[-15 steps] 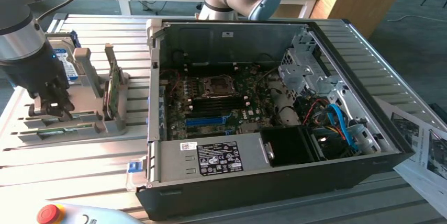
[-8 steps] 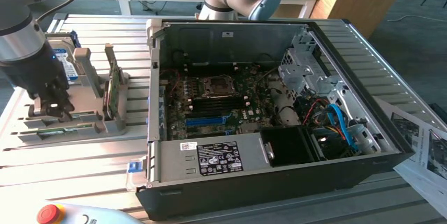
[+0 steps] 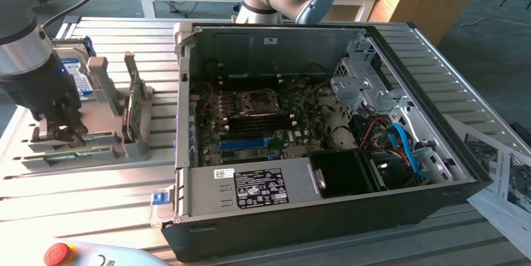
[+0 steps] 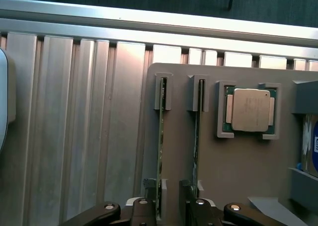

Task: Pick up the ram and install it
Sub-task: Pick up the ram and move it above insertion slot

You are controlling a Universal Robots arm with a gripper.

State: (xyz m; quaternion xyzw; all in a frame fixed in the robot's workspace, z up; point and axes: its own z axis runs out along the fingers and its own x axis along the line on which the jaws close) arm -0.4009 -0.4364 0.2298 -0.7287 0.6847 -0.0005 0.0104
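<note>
Two ram sticks stand on edge in parallel slots of a grey holder (image 4: 238, 171). One ram stick (image 4: 161, 131) runs between my fingertips, and the other (image 4: 198, 126) lies beside the right finger (image 4: 198, 208). My gripper (image 4: 171, 208) is low over the holder, with a gap showing between the fingers, so it is open. In the exterior view the gripper (image 3: 60, 132) is at the left, above the green ram sticks (image 3: 71, 153). The open computer case (image 3: 464, 182) stands in the middle, with the motherboard's blue slot (image 3: 249, 143) exposed.
A processor chip (image 4: 250, 109) sits in a pocket of the holder. A hard drive (image 3: 74, 76) and a broader green card (image 3: 133, 107) stand upright on the holder. A red stop button (image 3: 56, 253) lies at the front and printed papers (image 3: 498, 173) at the exterior view's right.
</note>
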